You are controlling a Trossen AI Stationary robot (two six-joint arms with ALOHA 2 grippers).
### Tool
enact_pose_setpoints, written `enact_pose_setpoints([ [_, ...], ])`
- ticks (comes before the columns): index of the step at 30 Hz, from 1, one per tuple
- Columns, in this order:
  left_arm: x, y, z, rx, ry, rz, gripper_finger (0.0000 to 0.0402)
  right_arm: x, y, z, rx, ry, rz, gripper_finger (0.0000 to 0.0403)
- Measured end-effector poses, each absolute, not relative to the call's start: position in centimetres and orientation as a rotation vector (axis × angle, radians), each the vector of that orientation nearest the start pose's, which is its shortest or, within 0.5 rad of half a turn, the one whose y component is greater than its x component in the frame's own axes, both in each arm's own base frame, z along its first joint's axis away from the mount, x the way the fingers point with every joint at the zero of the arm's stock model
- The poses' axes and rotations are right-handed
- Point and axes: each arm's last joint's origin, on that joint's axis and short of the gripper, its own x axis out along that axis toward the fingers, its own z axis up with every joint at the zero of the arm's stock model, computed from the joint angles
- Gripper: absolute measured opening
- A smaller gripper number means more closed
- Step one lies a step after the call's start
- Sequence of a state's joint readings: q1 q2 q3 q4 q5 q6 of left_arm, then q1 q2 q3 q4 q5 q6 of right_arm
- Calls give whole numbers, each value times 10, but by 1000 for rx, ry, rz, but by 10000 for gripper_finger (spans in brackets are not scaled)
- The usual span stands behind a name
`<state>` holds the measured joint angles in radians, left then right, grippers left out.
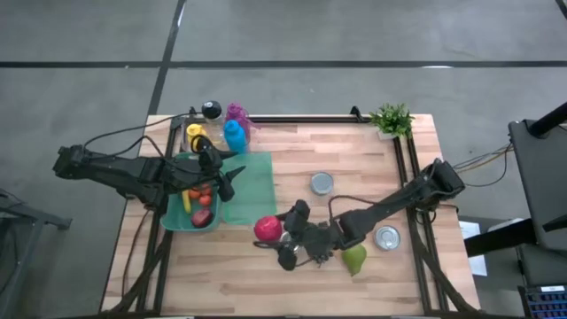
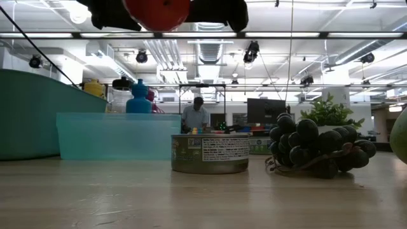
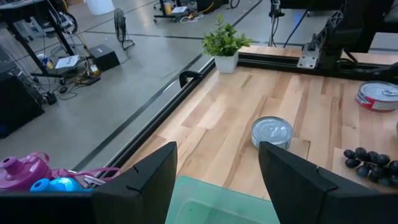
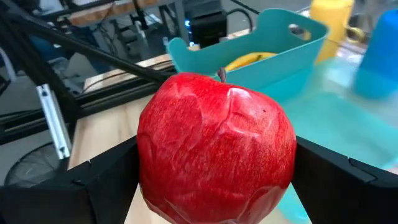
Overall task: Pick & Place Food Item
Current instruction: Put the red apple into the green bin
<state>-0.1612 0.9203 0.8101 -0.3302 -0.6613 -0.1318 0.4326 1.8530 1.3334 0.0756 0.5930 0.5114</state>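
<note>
From above, the right pincer (image 1: 276, 241) grips the red apple (image 1: 267, 228) near the middle of the surface (image 1: 354, 159), close to the green bin (image 1: 174, 219); the left pincer (image 1: 221, 182) hovers over that bin, fingers apart and empty.

Down at surface level, the apple (image 2: 156, 11) hangs well clear of the wood, above a tin can (image 2: 210, 153) and dark grapes (image 2: 315, 150).

Left wrist: fingers (image 3: 144, 186) parted, nothing between them.

Right wrist: the apple (image 4: 216, 149) sits wedged across its widest part. Looks firm, smooth, a bit slick, moderately heavy, so gripping the flanks seems right.
</note>
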Motion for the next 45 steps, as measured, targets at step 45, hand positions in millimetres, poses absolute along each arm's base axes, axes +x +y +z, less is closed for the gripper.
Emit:
enact_pose_setpoints([
  [45,191,-13,305,65,405,517,230,508,216,120,280,304,-159,356],
])
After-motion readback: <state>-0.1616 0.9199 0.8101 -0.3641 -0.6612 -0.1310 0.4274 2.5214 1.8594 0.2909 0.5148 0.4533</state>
